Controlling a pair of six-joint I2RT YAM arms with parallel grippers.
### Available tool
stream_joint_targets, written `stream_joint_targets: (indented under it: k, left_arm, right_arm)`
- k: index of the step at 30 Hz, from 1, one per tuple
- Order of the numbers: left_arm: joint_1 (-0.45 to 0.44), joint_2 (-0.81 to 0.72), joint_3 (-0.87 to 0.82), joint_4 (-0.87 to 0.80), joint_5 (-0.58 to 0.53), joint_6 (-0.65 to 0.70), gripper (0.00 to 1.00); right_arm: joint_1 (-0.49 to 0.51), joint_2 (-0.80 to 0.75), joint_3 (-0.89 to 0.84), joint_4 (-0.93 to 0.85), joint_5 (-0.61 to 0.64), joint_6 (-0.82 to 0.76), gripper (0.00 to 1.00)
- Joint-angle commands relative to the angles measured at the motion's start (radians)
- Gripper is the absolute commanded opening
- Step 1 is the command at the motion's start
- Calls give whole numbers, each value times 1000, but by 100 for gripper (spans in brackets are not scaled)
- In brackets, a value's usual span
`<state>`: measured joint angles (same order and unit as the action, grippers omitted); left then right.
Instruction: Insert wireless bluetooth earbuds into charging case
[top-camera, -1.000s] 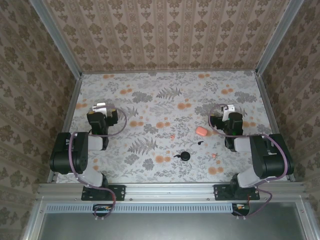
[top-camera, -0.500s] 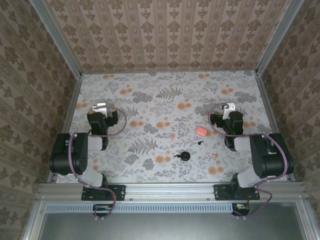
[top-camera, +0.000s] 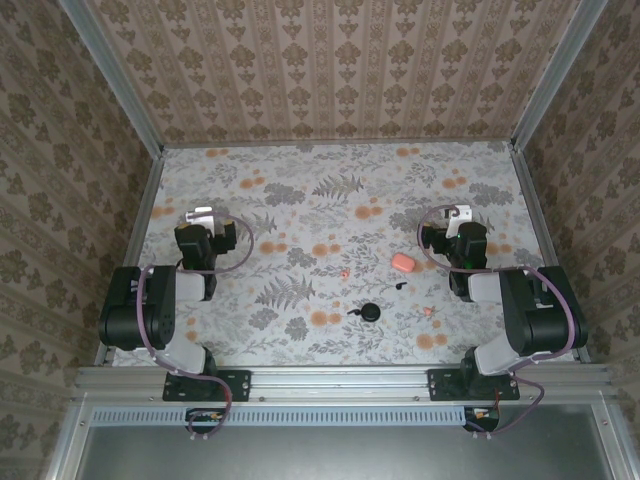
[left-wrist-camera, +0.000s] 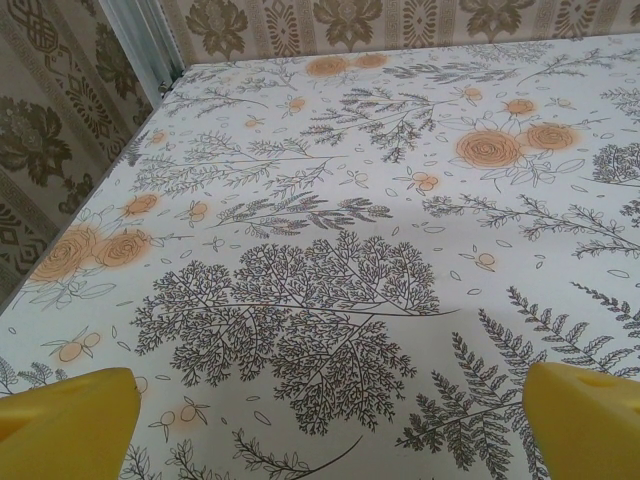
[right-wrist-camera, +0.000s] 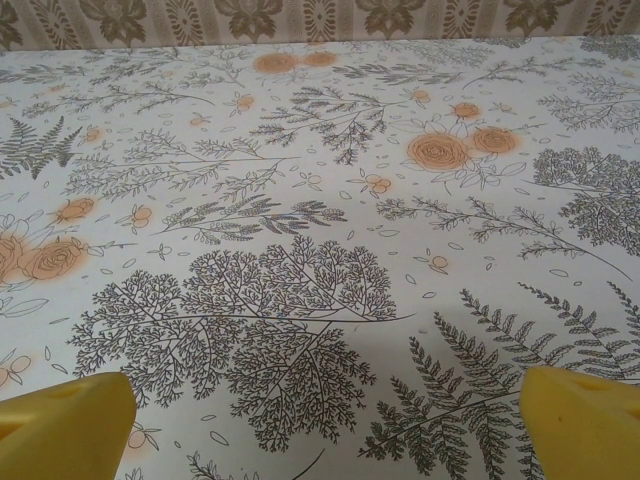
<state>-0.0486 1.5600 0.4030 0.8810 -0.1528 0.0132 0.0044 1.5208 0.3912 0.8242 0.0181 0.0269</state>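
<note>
On the table: all the task's things lie in the near middle, between the two arms, and the earbuds lie loose outside the cases.
Right gripper: jaws spread fully, with nothing in them; in its wrist view the yellow fingertips stand at the two lower corners, with bare table between.
Left gripper: also fully spread and empty, fingertips wide apart.
Cases: two, a pink case and a round black case, near each other but apart.
Earbuds: two pink earbuds; this one is left of the pink case, and the second pink earbud is right of the black case. Also two black pieces, too small to identify for sure.
Deciding relation: the things lie to the left of the right gripper and nearer the bases than its jaws, which face the far wall. The right arm is clearly nearer, so I judge it must turn inward.
Long axis: the pink case lies roughly left to right.
</note>
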Motion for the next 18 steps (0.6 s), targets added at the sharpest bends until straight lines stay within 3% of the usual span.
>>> stream_joint_targets:
  k: [1,4,6,12,18]
  left_arm:
    - [9,-23,-10,-1,12,18,100]
    - [8,-29,-9,-8,0,19,100]
    - [7,-63,15,-81,-7,14,100]
    - [-37,-194,213,-511,-6,31,94]
    - [-119,-240,454,-955,107,-29,85]
  right_arm:
    - [-3,8,14,32,-3,8,100]
    - [-1,-23,51,-51,-14,2,100]
    - [0,-80,117,-222,-30,-5,100]
    - [50,-202,418,-852,-52,-9,100]
    - [176,-196,760,-1477,0,69,100]
